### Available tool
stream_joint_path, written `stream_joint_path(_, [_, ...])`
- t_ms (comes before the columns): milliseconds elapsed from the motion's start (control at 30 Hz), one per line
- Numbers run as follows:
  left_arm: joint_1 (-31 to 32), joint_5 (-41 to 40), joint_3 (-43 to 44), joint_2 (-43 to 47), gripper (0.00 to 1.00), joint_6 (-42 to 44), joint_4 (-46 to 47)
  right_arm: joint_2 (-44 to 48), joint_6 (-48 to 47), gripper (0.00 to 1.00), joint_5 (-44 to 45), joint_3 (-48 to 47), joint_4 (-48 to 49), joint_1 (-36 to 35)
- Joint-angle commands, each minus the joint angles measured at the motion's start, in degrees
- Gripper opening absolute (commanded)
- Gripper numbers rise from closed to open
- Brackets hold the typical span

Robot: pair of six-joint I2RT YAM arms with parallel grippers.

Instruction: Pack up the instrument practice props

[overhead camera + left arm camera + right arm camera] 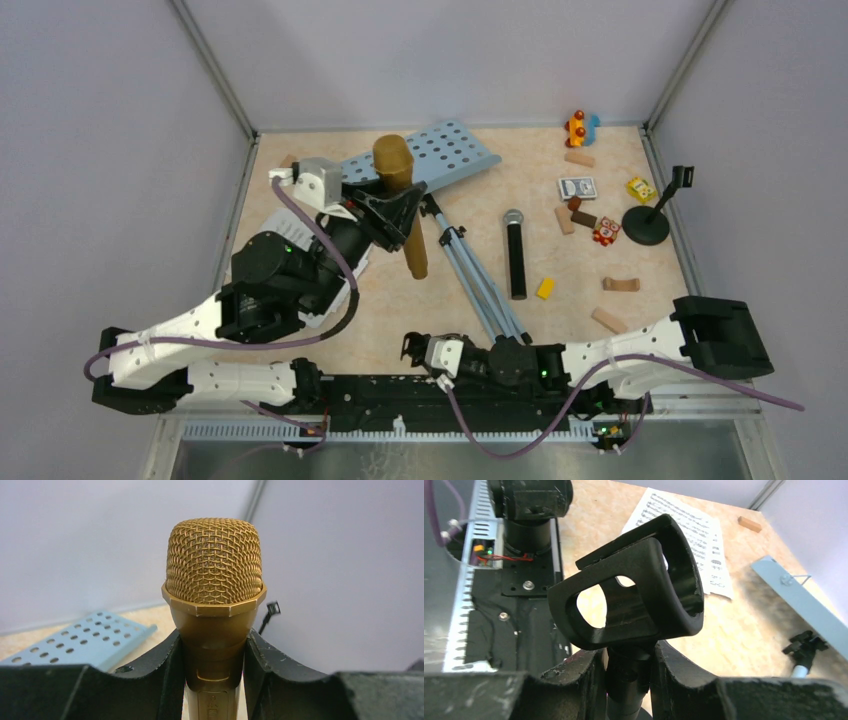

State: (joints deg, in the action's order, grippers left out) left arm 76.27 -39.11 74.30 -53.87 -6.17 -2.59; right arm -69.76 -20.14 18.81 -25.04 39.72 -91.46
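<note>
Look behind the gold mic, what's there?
Behind the gold mic, held by the left gripper, you can see the blue desk, a far black mic holder and the grey wall. Anything straight behind the mic is hidden.

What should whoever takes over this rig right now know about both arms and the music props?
Left gripper: shut on the gold microphone, just below its head.
Right gripper: shut on the stem of a mic holder clip, near the arm bases.
On the table: black microphone, second mic holder on its round base, music desk with tripod legs, music sheets.
Done: nothing visibly packed; no container in view.
Left: everything.
</note>
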Motion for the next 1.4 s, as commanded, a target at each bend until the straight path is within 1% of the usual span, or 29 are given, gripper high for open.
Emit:
stream_joint_path(0, [-0.51,-7.61,1.60,-1.09,0.00,11.18,16.43,4.42,9.11,0.00,-2.83,-1.94,0.65,-2.11])
stream_joint_path(67, [-2.60,-7.43,2.50,-2.87,0.00,13.29,17.92,7.70,11.50,0.00,-1.21,-4.64,-4.95,-3.92])
stream_joint_path(100, [-4.49,-6.08,3.73,-4.10,0.00,12.33,16.10,9.44,12.13,0.00,-0.05,-6.05,-7.70,-4.96])
stream_joint_path(133, [-7.41,-3.85,5.23,-5.21,0.00,9.59,13.27,11.45,12.56,0.00,0.82,-7.51,-11.10,-6.08])
stream_joint_path(167, [-11.06,-0.03,6.49,-6.30,0.00,3.72,9.70,13.40,13.14,0.00,1.64,-9.22,-15.96,-7.04])
stream_joint_path(200, [-16.48,5.34,7.26,-7.25,0.00,-1.30,6.32,15.62,14.38,0.00,2.60,-11.20,-19.82,-7.90])
stream_joint_path(233, [-22.29,13.82,7.61,-8.43,0.00,-6.50,4.01,18.14,17.29,0.00,4.26,-13.00,-23.93,-8.41])
stream_joint_path(300, [-32.86,24.31,7.58,-11.31,0.00,-13.53,1.23,21.39,24.04,0.00,8.83,-17.46,-33.24,-8.46])
stream_joint_path(333, [-35.52,29.00,7.49,-13.42,0.00,-15.71,0.73,22.55,26.66,0.00,11.60,-19.46,-38.09,-8.48])
stream_joint_path(400, [-37.29,35.21,6.47,-17.55,0.00,-18.63,1.95,24.53,29.42,0.00,16.96,-23.64,-47.37,-8.54])
stream_joint_path(500, [-37.39,42.76,3.48,-23.42,0.00,-20.58,7.69,26.69,32.64,0.00,29.62,-30.57,-59.40,-8.51])
stream_joint_path(567, [-37.34,44.37,0.05,-25.02,0.00,-23.14,11.58,28.31,28.71,0.00,38.05,-36.27,-62.85,-8.52])
stream_joint_path(633, [-37.31,44.64,-3.75,-25.92,0.00,-25.79,15.68,29.30,22.15,0.00,45.71,-42.25,-62.49,-8.47])
stream_joint_path(667, [-37.30,44.71,-4.89,-26.40,0.00,-27.00,16.30,29.80,17.11,0.00,49.37,-44.68,-60.81,-8.47])
stream_joint_path(700, [-37.09,44.58,-5.74,-27.11,0.00,-27.89,16.71,30.31,11.63,0.00,52.97,-46.18,-55.89,-8.47])
stream_joint_path(733, [-36.62,44.30,-6.57,-27.61,0.00,-28.77,17.31,31.03,5.39,0.00,55.99,-46.42,-49.94,-8.47])
stream_joint_path(800, [-34.66,41.76,-8.13,-28.93,0.00,-30.11,18.76,33.75,-11.23,0.00,59.02,-44.11,-30.67,-8.47])
stream_joint_path(833, [-33.13,39.97,-8.90,-29.63,0.00,-30.42,19.64,34.87,-20.59,0.00,59.69,-43.11,-22.61,-8.47])
stream_joint_path(867, [-31.49,36.62,-9.44,-30.48,0.00,-30.42,20.94,35.78,-24.80,0.00,60.21,-42.49,-17.23,-8.47])
stream_joint_path(900, [-29.16,34.46,-9.87,-31.39,0.00,-30.40,22.38,36.69,-26.26,0.00,60.40,-42.69,-15.34,-8.47])
stream_joint_path(933, [-27.75,32.61,-10.10,-32.61,0.00,-30.61,24.11,37.40,-26.26,0.00,60.71,-43.16,-15.66,-8.47])
stream_joint_path(1033, [-25.28,29.42,-9.30,-37.79,0.00,-32.83,28.22,39.30,-26.11,0.00,61.50,-42.80,-16.30,-8.47])
stream_joint_path(1100, [-24.06,27.08,-7.04,-41.20,0.00,-34.53,28.91,39.87,-26.96,0.00,61.54,-41.27,-16.39,-8.47])
stream_joint_path(1233, [-21.62,18.04,-1.82,-47.79,0.00,-35.44,24.70,39.55,-27.29,0.00,62.17,-38.89,-17.44,-8.47])
stream_joint_path(1367, [-21.34,11.63,3.24,-53.76,0.00,-39.25,18.51,39.24,-23.00,0.00,61.12,-37.69,-22.12,-8.47])
